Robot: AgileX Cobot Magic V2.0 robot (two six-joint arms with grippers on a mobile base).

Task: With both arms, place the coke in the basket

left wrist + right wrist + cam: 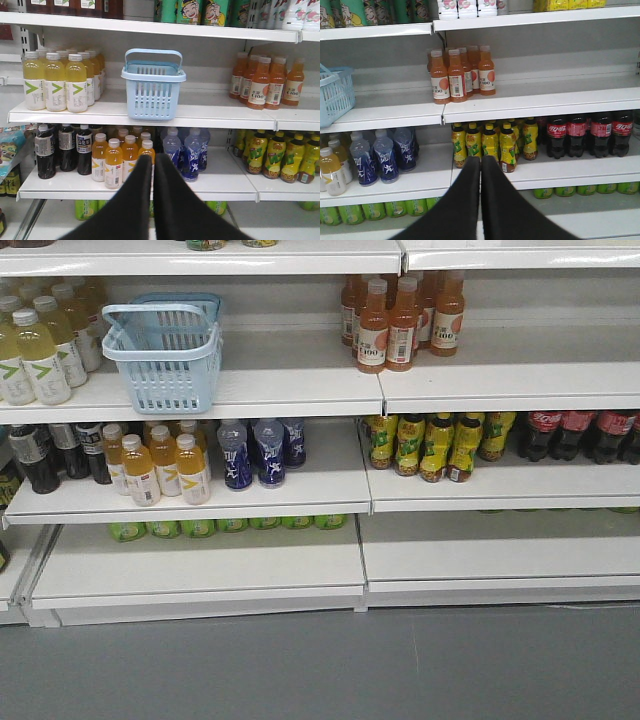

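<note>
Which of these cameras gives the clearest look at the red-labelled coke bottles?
The right wrist view: the coke bottles stand in a row, red labels facing the camera. The front view shows the same bottles smaller, at its far right edge. The left wrist view misses them.

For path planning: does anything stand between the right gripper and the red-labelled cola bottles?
Nothing visible does. The dark plastic coke bottles with red labels stand unblocked on the white shelf, right of the shut black right gripper.

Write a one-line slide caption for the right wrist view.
Shut right gripper faces shelves: coke bottles at right, basket at left edge.
</note>
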